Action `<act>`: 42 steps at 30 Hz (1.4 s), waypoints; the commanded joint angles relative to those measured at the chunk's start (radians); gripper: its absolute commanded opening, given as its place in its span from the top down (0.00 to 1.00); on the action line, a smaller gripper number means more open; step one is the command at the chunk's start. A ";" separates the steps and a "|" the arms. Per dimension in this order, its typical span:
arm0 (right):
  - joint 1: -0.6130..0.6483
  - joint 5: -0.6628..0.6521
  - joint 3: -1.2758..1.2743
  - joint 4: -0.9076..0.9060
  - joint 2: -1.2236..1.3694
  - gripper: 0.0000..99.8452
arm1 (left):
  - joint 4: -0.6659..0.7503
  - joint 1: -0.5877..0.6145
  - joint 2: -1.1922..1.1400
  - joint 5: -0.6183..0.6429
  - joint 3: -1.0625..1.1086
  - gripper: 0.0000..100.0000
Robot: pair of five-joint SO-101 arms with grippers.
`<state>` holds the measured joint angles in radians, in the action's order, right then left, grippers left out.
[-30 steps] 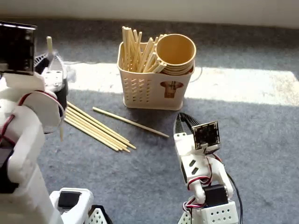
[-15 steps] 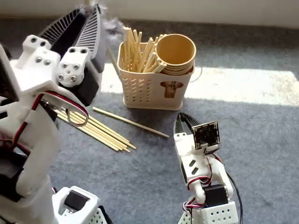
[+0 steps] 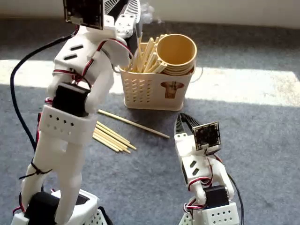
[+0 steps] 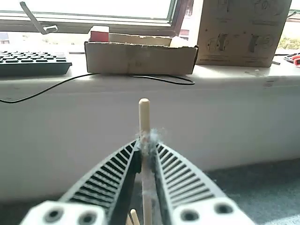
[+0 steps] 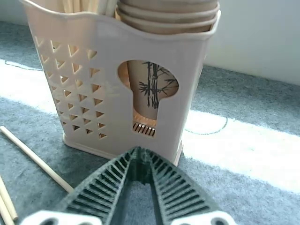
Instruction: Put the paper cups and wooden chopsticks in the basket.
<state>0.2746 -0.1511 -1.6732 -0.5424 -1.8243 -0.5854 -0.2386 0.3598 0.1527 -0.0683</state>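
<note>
Chopstick over the basket, and the drop could miss
Our left pincer [image 4: 146, 146] pinches 1 chopstick [image 4: 144, 115] above the basket [image 3: 150, 89]; we think the packed sticks [image 3: 140, 51] may deflect it outside; our right pincer [image 5: 138, 159] rests pressed together

The closed right end effector [image 5: 139, 157] faces the basket [image 5: 84, 70] holding stacked paper cups [image 5: 168, 14].

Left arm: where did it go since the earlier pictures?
The left arm swung from beside the loose chopsticks up and across to above the basket, jaws shut on one chopstick throughout. The right arm, basket, paper cups and loose chopsticks stayed put.
</note>
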 commanded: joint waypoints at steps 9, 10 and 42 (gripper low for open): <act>-0.002 -0.011 -0.105 0.025 -0.008 1.00 | 0.121 0.074 -0.010 0.005 0.246 0.99; -0.002 -0.011 -0.105 0.025 -0.008 1.00 | 0.121 0.074 -0.010 0.005 0.275 0.99; -0.002 -0.011 -0.105 0.024 -0.008 1.00 | -0.878 0.133 -0.007 -0.140 -0.380 0.84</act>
<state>0.2746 -0.1511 -1.6732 -0.5424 -1.8243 -1.3663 -0.1158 0.3307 0.1020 -0.3460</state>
